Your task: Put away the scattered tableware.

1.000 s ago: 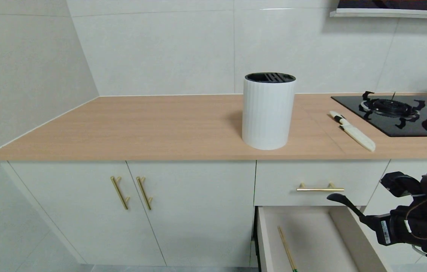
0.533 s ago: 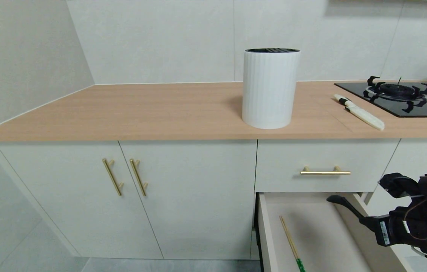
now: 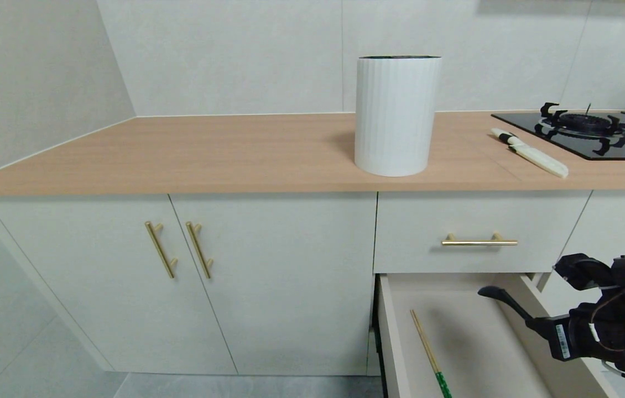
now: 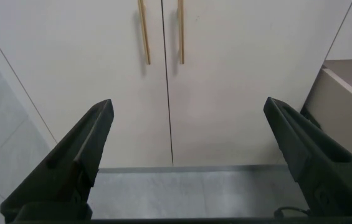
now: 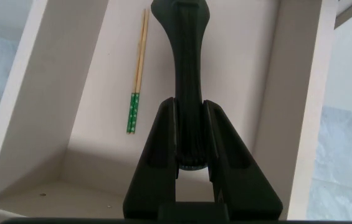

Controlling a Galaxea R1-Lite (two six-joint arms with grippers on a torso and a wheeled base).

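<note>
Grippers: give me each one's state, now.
Left gripper: open, empty.
Right gripper: closed on a long black utensil.

Tall ribbed cylindrical holder (image 3: 396,116): white with fine vertical ribs; thin black top rim.
Wooden countertop (image 3: 207,155): light tan with faint grain.
Slim kitchen knife (image 3: 531,153): cream blade and handle, with a black band between them.
Pair of bamboo chopsticks (image 5: 137,74): pale yellow with green ends carrying a small light pattern.
Open drawer (image 3: 387,331): cream inside.
Flat cabinet doors (image 3: 268,276): off-white with brass-gold bar handles.
Glass gas hob (image 3: 567,141): glossy black with black pan supports.
Left gripper (image 4: 187,112): black.
Right gripper (image 5: 180,12): black.
</note>
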